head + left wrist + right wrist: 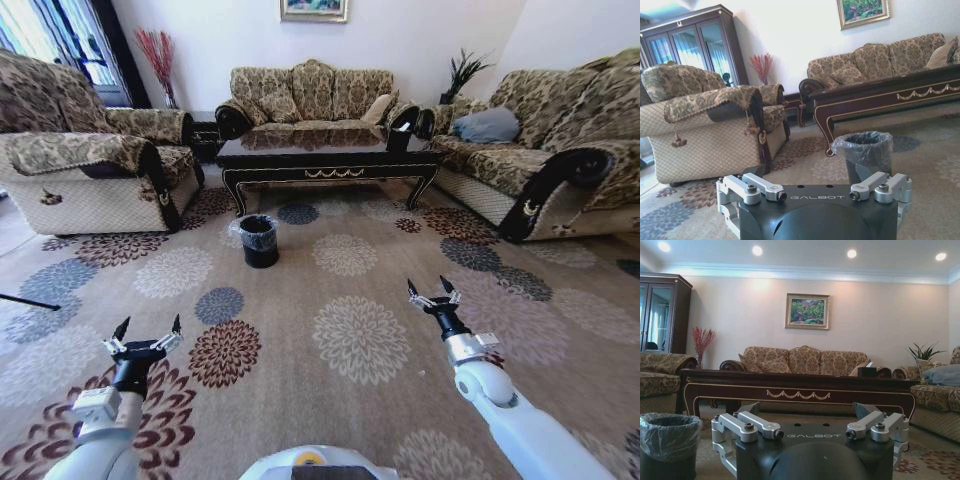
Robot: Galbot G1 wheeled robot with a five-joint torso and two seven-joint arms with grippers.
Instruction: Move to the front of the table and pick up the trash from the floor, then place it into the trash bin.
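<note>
Two grippers hang low over the floor, both w/ jaws spread wide & holding nothing: left gripper, right gripper. Straight ahead of the jaws, well apart, stands the trash bin, black w/ a clear bag, nearer the left jaws' side. Just past the bin is the table, long & dark. Sofas sit around it: one behind, one far left, one far right. Bare carpet lies between jaws & bin. Can't pick out the trash.
</note>
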